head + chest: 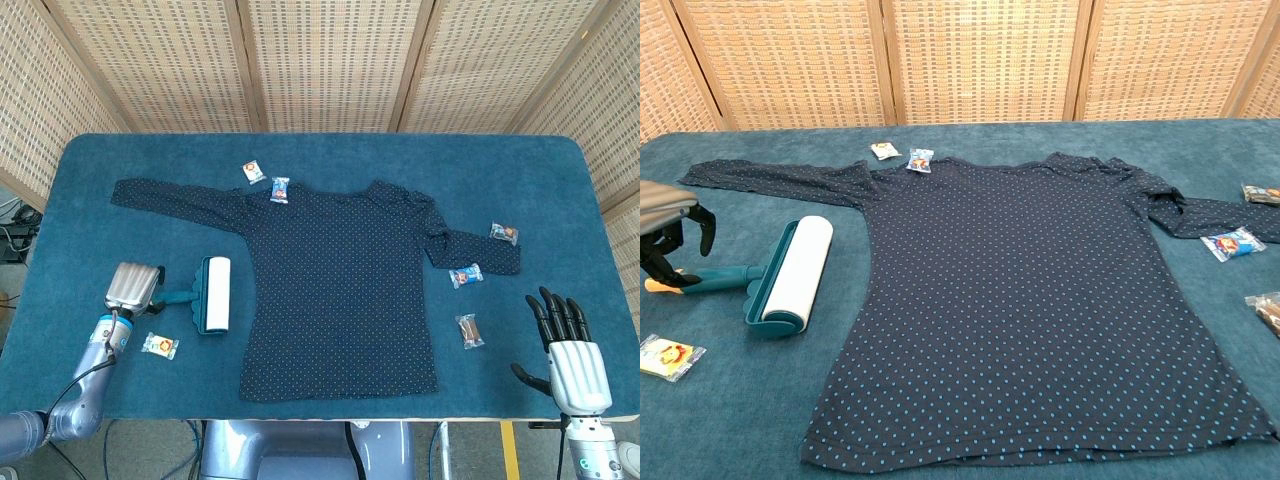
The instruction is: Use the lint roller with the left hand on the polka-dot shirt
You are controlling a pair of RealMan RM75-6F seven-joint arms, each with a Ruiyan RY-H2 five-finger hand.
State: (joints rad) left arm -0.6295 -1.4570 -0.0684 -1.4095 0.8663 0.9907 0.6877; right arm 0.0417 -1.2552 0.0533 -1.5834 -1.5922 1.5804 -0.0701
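Teal-handled lint roller (780, 272), lying at left of frame, just beside polka-dot shirt (1040, 300). Left robot hand (670, 240), fingers apart over handle, nothing held; handle is best wrapped squarely before lifting.

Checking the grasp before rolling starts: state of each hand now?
Left hand: over the lint roller handle; grip cannot be told.
Right hand: open, holding nothing.

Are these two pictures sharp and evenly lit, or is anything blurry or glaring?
Head view: even, soft light, no glare, faint shadows; the shirt dots look tiny. Chest view: sharp, dots clear, lint roller crisp; the left hand is cut off at the frame edge.
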